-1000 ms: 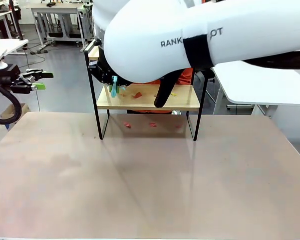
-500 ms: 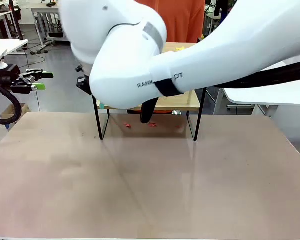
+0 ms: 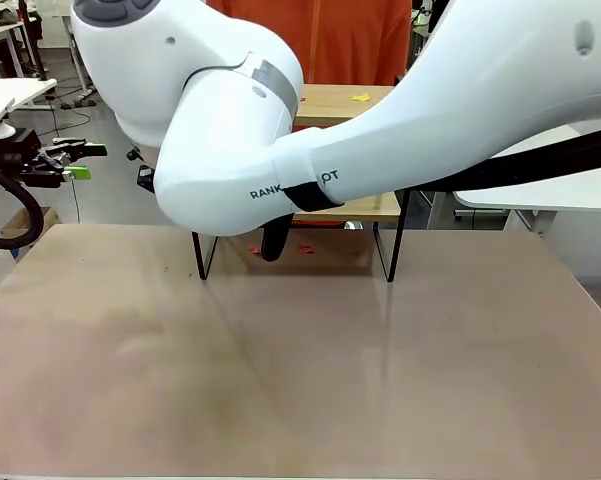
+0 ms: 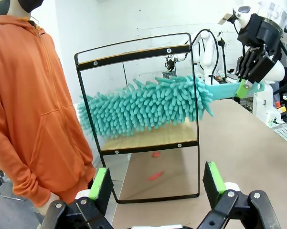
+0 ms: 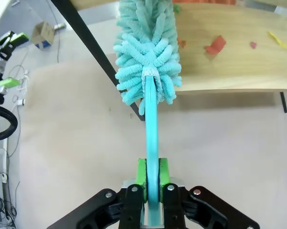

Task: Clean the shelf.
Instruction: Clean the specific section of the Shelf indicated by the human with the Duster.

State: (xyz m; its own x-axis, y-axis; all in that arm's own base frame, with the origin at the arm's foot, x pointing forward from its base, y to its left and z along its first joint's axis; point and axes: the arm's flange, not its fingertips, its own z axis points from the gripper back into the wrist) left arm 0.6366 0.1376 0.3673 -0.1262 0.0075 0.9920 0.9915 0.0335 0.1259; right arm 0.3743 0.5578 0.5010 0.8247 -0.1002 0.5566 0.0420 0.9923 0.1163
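Sweep in progress: the right end effector (image 5: 152, 174) is clamped on the handle of the teal duster (image 5: 147, 52), whose fluffy head reaches in between the two boards of the shelf (image 5: 239, 67). The shelf stands at the far side of the tabletop (image 3: 280, 380). Red scraps (image 5: 215, 44) lie on the lower board, so the next stroke should drag across them to the edge. The left end effector (image 4: 156, 183) hangs open and empty. Since a second ago, the right arm has swung left across the front view, covering the lower board.
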